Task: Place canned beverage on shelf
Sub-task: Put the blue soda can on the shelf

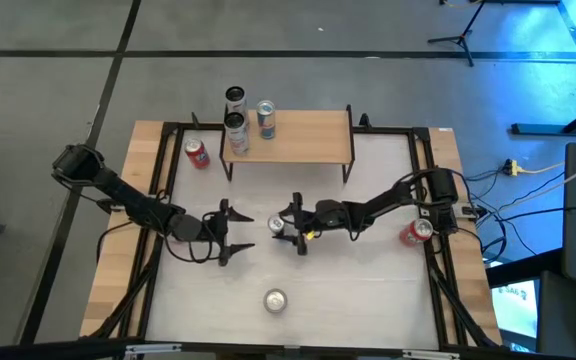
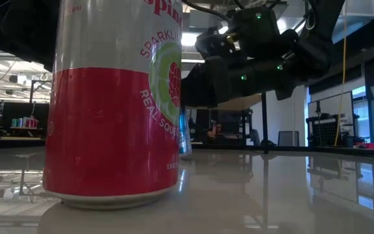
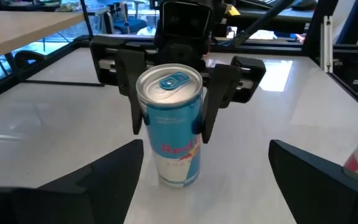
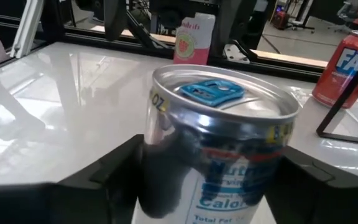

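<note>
1. My right pincer (image 1: 286, 232) is letting go of the blue Red Bull can (image 3: 169, 127), upright at mid-counter.
2. Left pincer (image 1: 236, 232) waits spread, just beside.
3. Release step; next, draw back from the can, clearing its sides.

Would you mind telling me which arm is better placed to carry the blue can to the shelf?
The right. The right gripper already has its jaws around the blue can, upright at mid-table. The left gripper waits beside it, jaws open and empty. The shelf has free board beside three cans.
</note>
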You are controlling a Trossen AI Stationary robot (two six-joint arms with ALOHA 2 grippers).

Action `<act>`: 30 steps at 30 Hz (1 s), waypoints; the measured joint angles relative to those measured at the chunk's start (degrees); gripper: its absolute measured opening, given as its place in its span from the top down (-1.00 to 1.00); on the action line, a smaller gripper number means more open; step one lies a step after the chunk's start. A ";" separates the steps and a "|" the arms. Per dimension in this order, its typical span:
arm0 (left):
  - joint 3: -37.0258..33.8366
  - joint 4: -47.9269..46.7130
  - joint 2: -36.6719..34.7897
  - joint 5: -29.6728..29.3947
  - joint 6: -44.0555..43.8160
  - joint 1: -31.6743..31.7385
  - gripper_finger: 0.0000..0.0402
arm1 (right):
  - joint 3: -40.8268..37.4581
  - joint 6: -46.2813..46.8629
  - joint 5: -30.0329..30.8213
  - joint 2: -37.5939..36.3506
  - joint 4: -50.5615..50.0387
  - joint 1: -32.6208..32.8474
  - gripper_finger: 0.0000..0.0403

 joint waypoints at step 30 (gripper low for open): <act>21.13 -22.70 5.47 11.83 4.29 10.55 -0.68 | -0.09 -1.90 18.59 -35.96 -30.63 7.48 -0.69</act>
